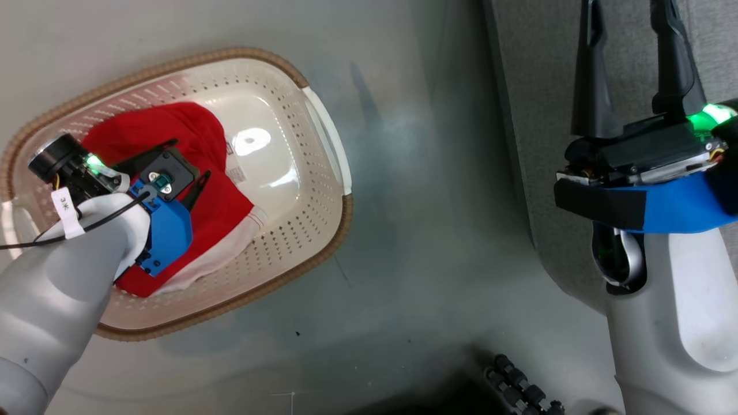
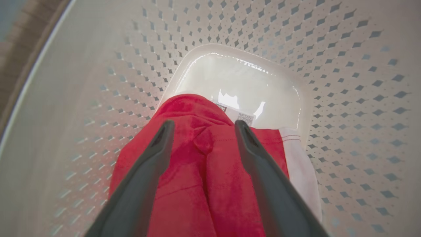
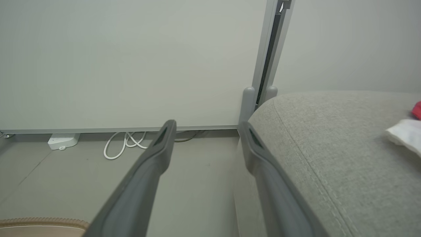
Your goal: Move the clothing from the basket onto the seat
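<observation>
Right now the soft red fabric garment (image 1: 225, 213), with a white panel and striped trim, lies inside the cream-white perforated plastic basket (image 1: 300, 242) with a brown woven rim. In the head view it is bunched toward the basket's 8 o'clock side, which leaves the glossy bottom bare toward 2 o'clock. The left gripper (image 2: 204, 126) is down inside the basket with its jaws spread wide, one dark finger on either side of a fold of red cloth. Whether they touch the cloth cannot be told. At 3 o'clock from the basket, across grey floor (image 1: 426, 242), stands the large light-grey fabric sofa (image 1: 542, 92). The right gripper (image 3: 207, 126) hovers by the sofa's rounded edge, jaws spread, holding nothing. A crumpled white cloth (image 3: 404, 133) rests on the sofa cushion.
</observation>
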Robot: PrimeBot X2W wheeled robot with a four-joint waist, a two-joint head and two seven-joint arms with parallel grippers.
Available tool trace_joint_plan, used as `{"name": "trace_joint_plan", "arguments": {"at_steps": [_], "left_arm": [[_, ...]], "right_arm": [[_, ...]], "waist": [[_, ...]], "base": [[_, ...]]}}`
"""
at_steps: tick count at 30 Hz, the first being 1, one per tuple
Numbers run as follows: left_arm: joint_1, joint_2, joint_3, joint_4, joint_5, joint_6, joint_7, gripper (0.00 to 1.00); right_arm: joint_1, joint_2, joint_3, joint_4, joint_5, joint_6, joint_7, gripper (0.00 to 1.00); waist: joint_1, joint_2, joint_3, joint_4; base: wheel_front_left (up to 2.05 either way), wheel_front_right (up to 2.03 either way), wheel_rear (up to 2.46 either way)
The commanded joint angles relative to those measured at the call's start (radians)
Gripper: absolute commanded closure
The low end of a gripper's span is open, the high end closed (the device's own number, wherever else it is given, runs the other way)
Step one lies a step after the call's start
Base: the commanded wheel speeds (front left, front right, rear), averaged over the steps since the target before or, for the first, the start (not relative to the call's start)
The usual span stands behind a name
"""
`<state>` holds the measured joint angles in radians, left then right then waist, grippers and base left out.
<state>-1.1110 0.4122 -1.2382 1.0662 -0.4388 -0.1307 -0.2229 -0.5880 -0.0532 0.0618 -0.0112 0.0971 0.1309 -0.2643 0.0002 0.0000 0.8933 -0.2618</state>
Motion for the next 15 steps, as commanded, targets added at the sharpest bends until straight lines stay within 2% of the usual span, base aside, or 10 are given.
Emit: {"name": "trace_joint_plan", "arguments": {"at_steps": [1,15], "left_arm": [[-0.017,0.004,-0.009,0.005,0.001,0.001,0.003,0.0],[-0.108,0.03,-0.044,0.074,0.031,0.001,0.115,0.0]], "right_arm": [[-0.019,0.004,0.002,-0.009,0.007,0.0,0.0,0.0],[-0.044,0.004,0.003,-0.072,0.005,0.0,0.0,0.0]], "waist": [[-0.0002,0.0,0.038,-0.012],[-0.0002,0.0,0.16,-0.028]], "base": [[0.0,0.0,0.0],[0.0,0.0,0.0]]}}
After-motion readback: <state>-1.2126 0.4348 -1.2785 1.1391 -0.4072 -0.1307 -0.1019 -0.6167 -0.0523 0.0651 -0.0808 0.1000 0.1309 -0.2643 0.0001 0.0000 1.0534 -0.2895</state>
